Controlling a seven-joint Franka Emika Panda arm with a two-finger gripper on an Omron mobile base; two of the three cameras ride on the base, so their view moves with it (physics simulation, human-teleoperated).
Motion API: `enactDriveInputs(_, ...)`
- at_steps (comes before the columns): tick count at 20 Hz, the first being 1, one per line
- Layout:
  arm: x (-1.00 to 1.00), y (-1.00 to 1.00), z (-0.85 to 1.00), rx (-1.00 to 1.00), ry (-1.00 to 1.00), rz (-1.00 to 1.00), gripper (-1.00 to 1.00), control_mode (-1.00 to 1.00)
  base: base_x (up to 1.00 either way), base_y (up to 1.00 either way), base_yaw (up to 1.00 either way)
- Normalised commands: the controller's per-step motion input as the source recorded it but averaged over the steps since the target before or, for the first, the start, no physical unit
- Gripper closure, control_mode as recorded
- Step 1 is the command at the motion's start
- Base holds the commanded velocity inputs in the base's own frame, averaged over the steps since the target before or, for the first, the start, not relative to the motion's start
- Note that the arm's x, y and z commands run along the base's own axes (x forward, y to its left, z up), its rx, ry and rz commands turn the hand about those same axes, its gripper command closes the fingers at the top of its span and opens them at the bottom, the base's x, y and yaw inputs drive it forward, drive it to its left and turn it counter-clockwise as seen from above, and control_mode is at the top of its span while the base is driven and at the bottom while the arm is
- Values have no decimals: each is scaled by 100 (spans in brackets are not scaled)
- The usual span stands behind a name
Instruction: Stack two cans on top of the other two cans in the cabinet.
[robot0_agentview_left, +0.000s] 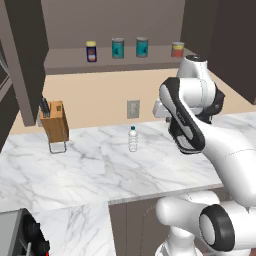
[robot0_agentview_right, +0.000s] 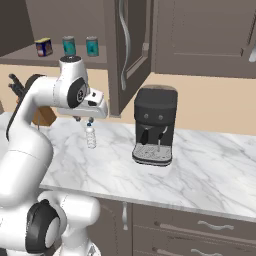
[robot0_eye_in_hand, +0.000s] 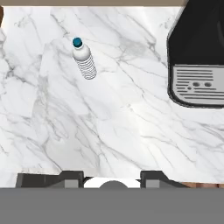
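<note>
On cabinet shelf (robot0_agentview_left: 150, 64): four cans unstacked, teal pair (robot0_agentview_left: 130, 48) between others. Tool (robot0_agentview_right: 82, 119) above worktop (robot0_eye_in_hand: 118, 127), state unclear.

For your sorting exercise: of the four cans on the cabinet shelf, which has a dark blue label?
The dark blue can, at the row's left end, beside two teal cans.
</note>
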Motion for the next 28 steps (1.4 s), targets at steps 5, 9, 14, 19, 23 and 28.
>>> enactDriveInputs(5, -13, 1, 0, 0, -8, 2, -100, -100, 0, 0, 0)
enactDriveInputs(9, -19, 9, 3, -2, -53, 7, -100, -100, 0, 0, 0)
enactDriveInputs(14, -10, 16, 26, -2, -43, 0, -100, -100, 0, 0, 0)
enactDriveInputs(19, -1, 25, 46, -3, -29, 0, -100, -100, 0, 0, 0)
enactDriveInputs(23, 0, 21, 55, -7, -29, 0, -100, -100, 0, 0, 0)
enactDriveInputs(28, -1, 7, 64, -2, -15, 0, -100, -100, 0, 0, 0)
